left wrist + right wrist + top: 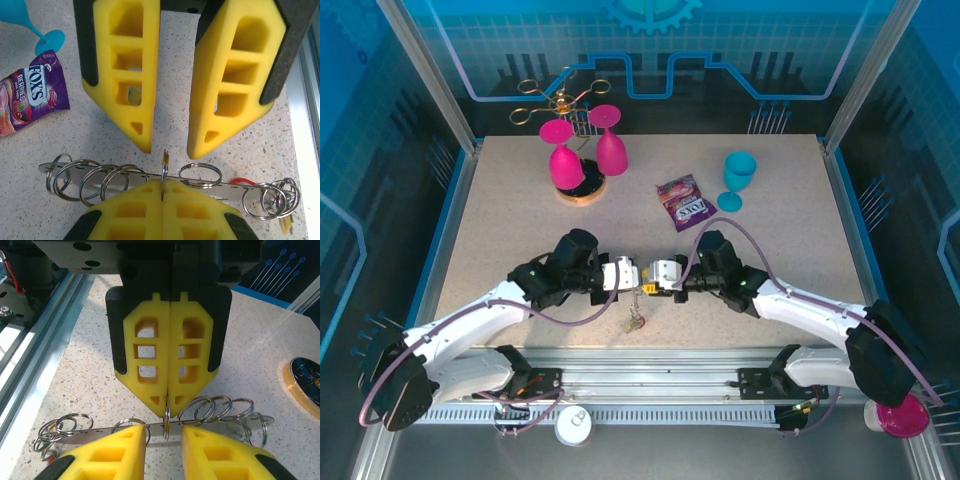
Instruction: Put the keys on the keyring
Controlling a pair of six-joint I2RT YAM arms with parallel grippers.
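Left pincer [167,411] clamped on one ring of the keyring [222,186] — a metal strip strung with rings, over the desk [520,210]. Right pincer [169,147] stands apart, straddling that ring. Keys [636,322] bunch at the strip's end.

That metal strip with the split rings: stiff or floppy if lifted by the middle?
Likely stiff: the metal strip runs straight past the shut left gripper on both sides. The split rings sit loose on it, so they'd probably slide and swing. Thin and holed, so probably light.
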